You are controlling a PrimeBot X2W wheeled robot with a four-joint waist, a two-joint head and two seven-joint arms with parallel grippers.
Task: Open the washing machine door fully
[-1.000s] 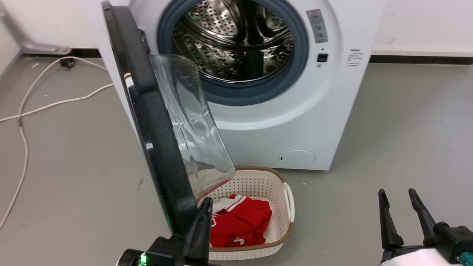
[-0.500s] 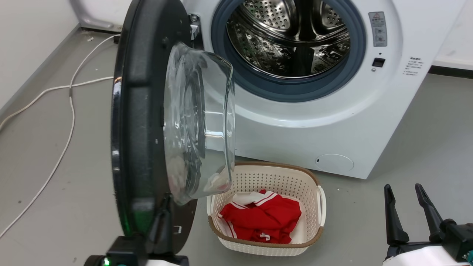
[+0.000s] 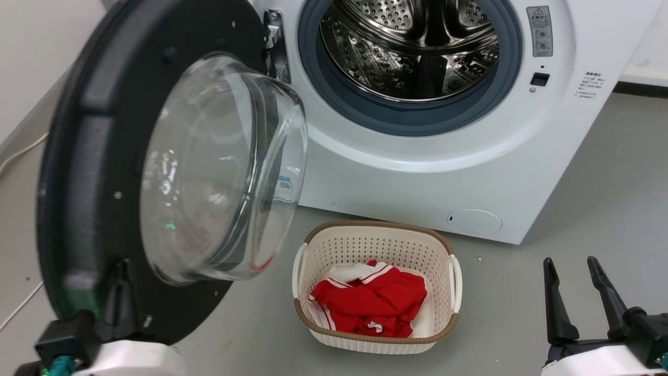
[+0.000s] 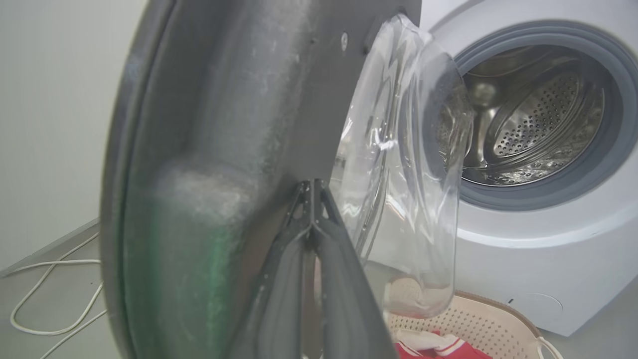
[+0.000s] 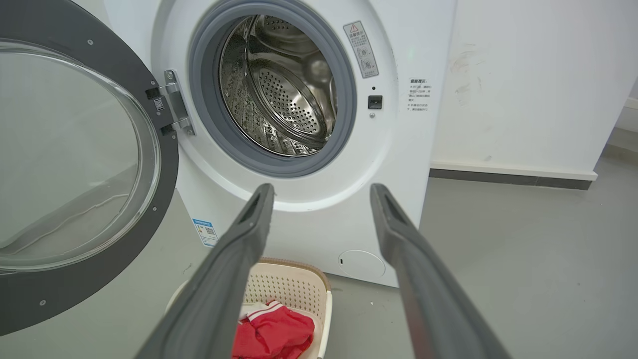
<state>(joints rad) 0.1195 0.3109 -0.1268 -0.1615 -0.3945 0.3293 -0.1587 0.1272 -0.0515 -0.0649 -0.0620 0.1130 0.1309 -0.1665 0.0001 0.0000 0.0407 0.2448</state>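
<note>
**Left gripper (image 4: 311, 192) braced on a door that is nearly fully open**

The left gripper's two fingers are pinched together with nothing between them. Their tips rest low on the black inner face of the washing machine door (image 3: 88, 136), beside its glass bowl (image 3: 219, 167). The door hangs from its hinge (image 3: 272, 42) and stands well past square to the washing machine (image 3: 417, 172), leaving the drum (image 3: 412, 47) fully exposed. Most of the opening looks done, and perhaps only a last outward push remains. The right gripper (image 3: 579, 292) sits apart, its fingers spread and empty.
</note>
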